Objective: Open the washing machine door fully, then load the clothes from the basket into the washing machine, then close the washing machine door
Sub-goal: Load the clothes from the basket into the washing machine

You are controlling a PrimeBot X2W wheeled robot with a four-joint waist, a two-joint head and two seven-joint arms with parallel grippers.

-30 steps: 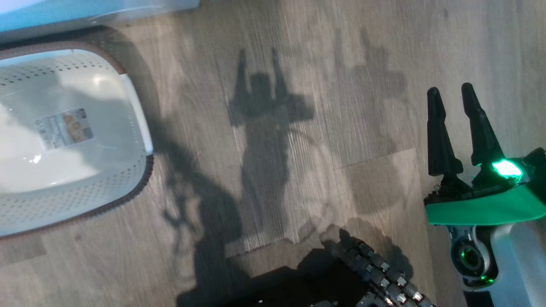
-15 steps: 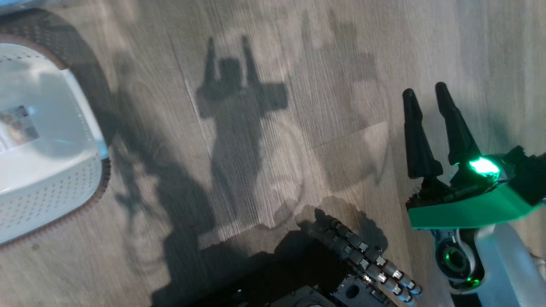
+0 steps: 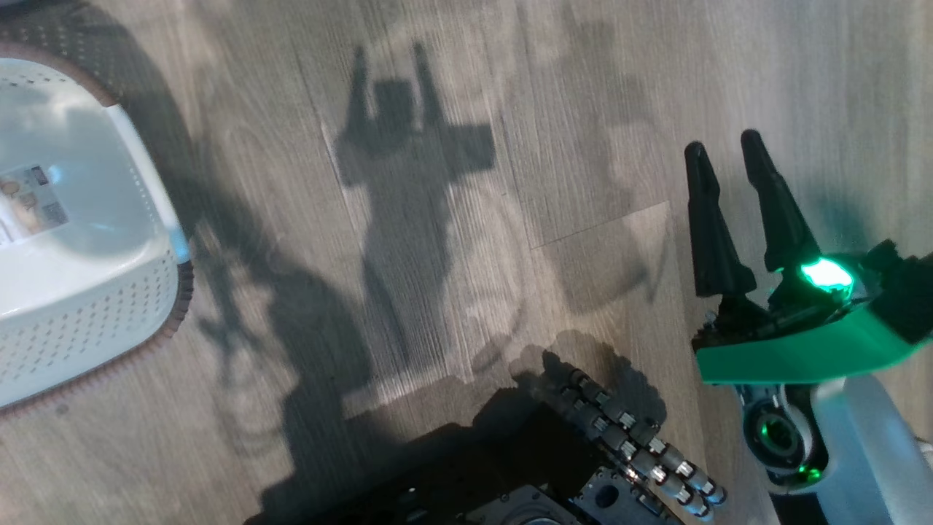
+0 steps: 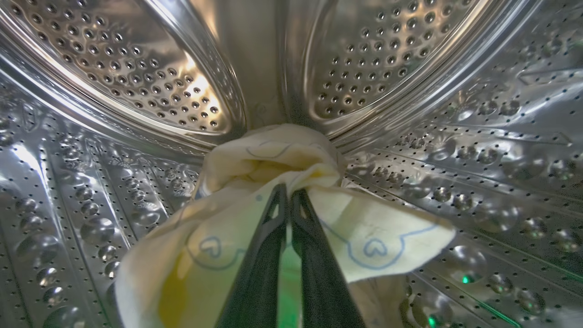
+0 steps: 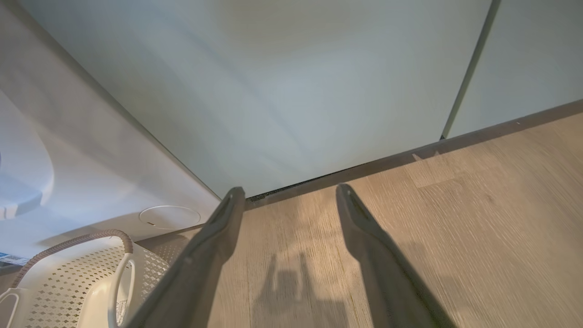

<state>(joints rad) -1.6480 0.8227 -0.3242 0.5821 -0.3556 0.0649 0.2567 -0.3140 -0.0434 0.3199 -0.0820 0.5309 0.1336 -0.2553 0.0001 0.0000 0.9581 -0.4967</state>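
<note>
Gripping the clothes deep in the washing machine drum, left gripper clamped shut on them; right gripper spread wide, empty, above floor near the empty-looking basket; remaining, likely: letting go, withdrawing, closing up

The head view looks steeply down on the wooden floor from above, the basket cut by its left edge, the right gripper at lower right; the right wrist view looks from low over that floor towards the pale cabinet doors, sharing with it the floor, the basket and the gripper's shadow. The left wrist view sits inside the washing machine, facing the drum's back, close behind the clothes.
</note>
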